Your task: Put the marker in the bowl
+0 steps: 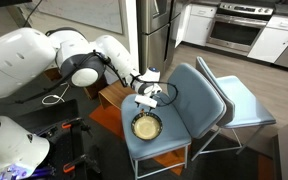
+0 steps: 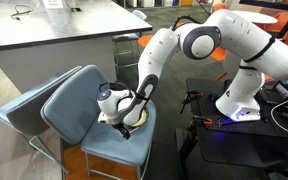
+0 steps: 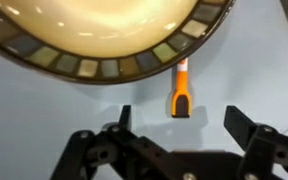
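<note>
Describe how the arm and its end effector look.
The arm is glossy white, with bulky rounded segments and black rings at the joints. The end effector is black, with two angular fingers on linkages.

- The arm (image 1: 29, 55) is made of fat, rounded white shells with a smooth, slightly glossy finish.
- A black ring (image 1: 84, 70) with a paler grey centre caps one joint.
- In an exterior view, a dark disc (image 2: 199, 42) sits at another joint between two white shells.
- A thin black cable (image 2: 144, 92) runs along the white forearm.
- The wrist housing (image 2: 111, 100) is white and rounded, with a small dark patch on it.
- The lowest segment (image 2: 239, 105) is white as well.
- The gripper (image 3: 181, 122) is matte black in the wrist view, built of linked bars with round pivot points.
- Its fingers (image 3: 246, 125) are black, flat and angular.
</note>
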Motion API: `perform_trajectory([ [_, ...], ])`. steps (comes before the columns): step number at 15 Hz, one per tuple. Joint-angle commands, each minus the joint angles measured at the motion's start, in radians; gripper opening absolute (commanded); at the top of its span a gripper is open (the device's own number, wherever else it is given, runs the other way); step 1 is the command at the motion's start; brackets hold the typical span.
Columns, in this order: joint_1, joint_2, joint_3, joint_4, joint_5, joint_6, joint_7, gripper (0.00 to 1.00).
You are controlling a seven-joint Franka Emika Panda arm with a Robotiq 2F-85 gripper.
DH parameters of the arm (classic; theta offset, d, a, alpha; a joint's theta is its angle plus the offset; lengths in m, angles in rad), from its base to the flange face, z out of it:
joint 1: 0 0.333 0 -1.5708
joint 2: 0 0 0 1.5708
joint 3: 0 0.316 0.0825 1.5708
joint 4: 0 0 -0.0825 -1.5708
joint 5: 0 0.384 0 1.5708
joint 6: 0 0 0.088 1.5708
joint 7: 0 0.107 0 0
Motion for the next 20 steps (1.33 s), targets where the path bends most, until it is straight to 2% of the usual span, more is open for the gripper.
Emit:
perform_trajectory([
  [1,-0.005,0.021,0.020,-0.011,0.012,-0.002,-0.011,1.00],
  [5,0.000,0.043,0.016,-0.004,0.011,0.012,0.007,1.00],
  [11,-0.023,0.045,0.024,-0.031,0.010,0.095,-0.004,0.94],
  [12,-0.028,0.040,0.030,-0.037,0.007,0.084,-0.020,0.99],
  [13,-0.009,0.047,0.014,-0.009,0.004,0.048,0.000,0.98],
  [20,-0.010,0.047,0.015,-0.009,0.004,0.048,0.000,0.98],
])
